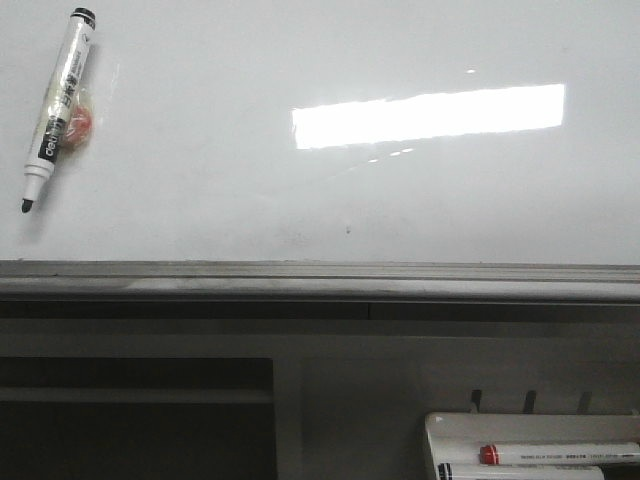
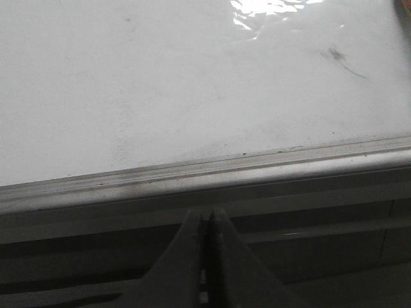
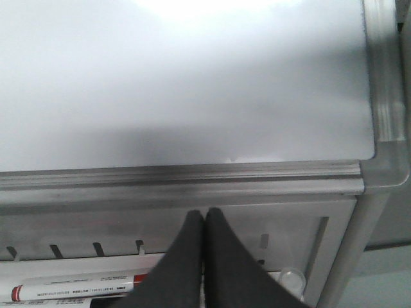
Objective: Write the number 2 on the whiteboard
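The whiteboard (image 1: 300, 200) is glossy white with a grey metal rim (image 1: 320, 280) along its near edge. The number 2 is out of view in every frame. A white marker with black ends (image 1: 62, 100) lies on the board at the far left, tip towards me. Neither gripper shows in the front view. In the left wrist view my left gripper (image 2: 205, 215) is shut and empty, hovering just short of the board's rim (image 2: 205, 176). In the right wrist view my right gripper (image 3: 205, 213) is shut and empty, over the tray below the board's right corner (image 3: 385, 167).
A small white tray (image 1: 435, 425) hangs below the rim at the right and holds a red-banded marker (image 1: 560, 453) (image 3: 77, 285). A small orange-red thing (image 1: 80, 122) lies beside the marker on the board. A dark speck (image 1: 348, 231) and a faint smudge (image 2: 335, 54) mark the board.
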`<state>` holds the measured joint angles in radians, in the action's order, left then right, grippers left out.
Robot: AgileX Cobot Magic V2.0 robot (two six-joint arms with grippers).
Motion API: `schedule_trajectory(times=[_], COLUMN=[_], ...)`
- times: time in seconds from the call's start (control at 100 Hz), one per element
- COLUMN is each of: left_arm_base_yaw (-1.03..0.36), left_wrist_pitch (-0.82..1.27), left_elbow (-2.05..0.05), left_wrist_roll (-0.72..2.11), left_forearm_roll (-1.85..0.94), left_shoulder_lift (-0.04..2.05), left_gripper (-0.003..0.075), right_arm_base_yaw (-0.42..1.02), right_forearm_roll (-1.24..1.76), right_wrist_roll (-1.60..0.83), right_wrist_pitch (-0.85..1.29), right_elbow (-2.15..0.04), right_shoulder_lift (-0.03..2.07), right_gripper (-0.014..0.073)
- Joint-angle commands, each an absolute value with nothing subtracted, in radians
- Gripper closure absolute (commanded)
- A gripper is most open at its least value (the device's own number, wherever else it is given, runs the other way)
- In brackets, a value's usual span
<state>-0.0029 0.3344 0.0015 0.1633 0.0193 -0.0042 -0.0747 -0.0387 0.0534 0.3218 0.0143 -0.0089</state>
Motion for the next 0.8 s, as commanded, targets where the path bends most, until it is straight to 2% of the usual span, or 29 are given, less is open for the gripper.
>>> schedule_trajectory(times=[0.0, 0.79], left_arm_base_yaw=[-0.002, -0.002], left_wrist_pitch=[0.283, 0.27], left_elbow=[0.012, 0.012], left_wrist_roll=[0.157, 0.157], left_forearm_roll=[0.019, 0.019], left_shoulder_lift=[-0.03, -0.03], left_gripper=[0.0741, 0.0741], right_arm_base_yaw=[-0.079, -0.079], right_forearm_roll=[-0.039, -0.039], right_wrist_roll=[0.047, 0.047], right_wrist_pitch=[0.306, 0.267], right_elbow=[0.039, 0.039], right_shoulder_lift=[-0.03, -0.03], right_gripper=[0.0654, 0.0654])
